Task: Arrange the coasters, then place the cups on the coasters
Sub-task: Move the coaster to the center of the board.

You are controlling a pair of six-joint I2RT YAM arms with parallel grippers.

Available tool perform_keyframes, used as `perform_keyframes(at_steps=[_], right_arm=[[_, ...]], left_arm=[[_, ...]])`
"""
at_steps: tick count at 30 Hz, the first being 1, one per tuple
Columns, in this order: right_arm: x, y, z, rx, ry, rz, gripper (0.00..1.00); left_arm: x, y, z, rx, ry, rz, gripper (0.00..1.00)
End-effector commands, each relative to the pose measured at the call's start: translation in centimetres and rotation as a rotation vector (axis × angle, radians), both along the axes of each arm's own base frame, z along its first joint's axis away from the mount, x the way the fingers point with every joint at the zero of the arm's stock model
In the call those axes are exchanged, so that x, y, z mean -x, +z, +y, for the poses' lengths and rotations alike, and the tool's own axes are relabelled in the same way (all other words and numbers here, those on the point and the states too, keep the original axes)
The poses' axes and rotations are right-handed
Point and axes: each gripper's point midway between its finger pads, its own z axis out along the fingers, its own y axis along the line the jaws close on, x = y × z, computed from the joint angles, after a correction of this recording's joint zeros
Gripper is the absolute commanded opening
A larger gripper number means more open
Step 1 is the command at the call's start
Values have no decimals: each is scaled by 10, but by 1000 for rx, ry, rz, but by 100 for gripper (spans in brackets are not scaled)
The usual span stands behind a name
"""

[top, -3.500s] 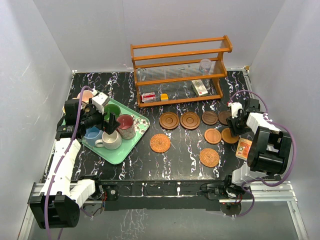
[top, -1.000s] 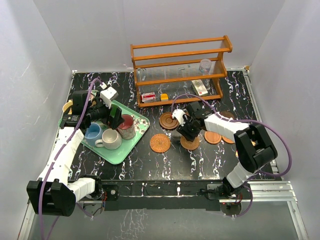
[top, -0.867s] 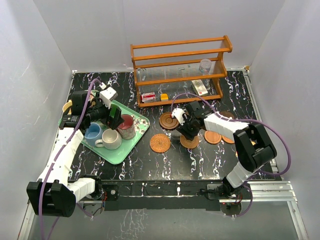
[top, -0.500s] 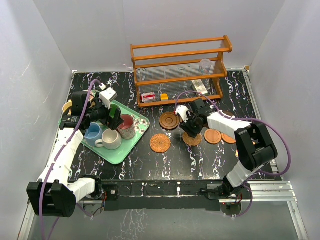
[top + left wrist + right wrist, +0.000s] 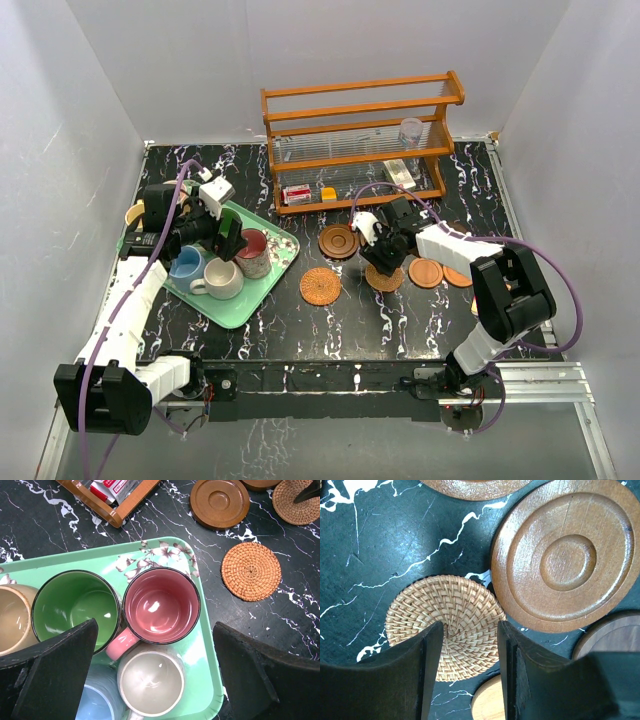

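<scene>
Coasters lie on the dark surface (image 5: 350, 325) right of the tray (image 5: 265, 282): a woven coaster (image 5: 320, 286) nearest the tray, a ringed coaster (image 5: 339, 241) farther back, a second woven one (image 5: 384, 282) under the right end effector (image 5: 385, 262), and smooth coasters (image 5: 426, 272) to its right. The mugs all stand on the tray at the left, with the left end effector (image 5: 228, 240) above them. A rack (image 5: 355, 140) stands along the far side.

From the left wrist, the left end effector is released. Its fingers (image 5: 50, 675) are spread wide and hang above the mugs, grasping nothing. Between them sits the pink mug (image 5: 161, 605), touching the green mug (image 5: 75, 605) on its left. A tan mug (image 5: 12, 615) shows at the left edge. The cream mug (image 5: 150, 680) is nearer, with the blue mug (image 5: 100, 705) beside it.

From the right wrist, the right fingers (image 5: 410, 680) stand partway apart, clasping nothing, over the middle of the second woven one, which lies flat. Whether their tips touch it I cannot tell. Another ringed disc (image 5: 567, 555) lies just beside it.
</scene>
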Motion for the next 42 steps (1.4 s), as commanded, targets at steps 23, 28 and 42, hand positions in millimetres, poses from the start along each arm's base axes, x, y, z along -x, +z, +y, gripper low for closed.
perform_keyframes(at_steps=[23,28,42], right_arm=[[1,6,-6,15,-28,1,48],[-11,18,1,-8,-36,-27,51],[-26,57,-3,-75,-83,-95,52]], left_arm=[[4,7,-2,15,-25,-33,99],[4,8,-3,16,-30,-34,99],[4,9,-8,-20,-52,-27,99]])
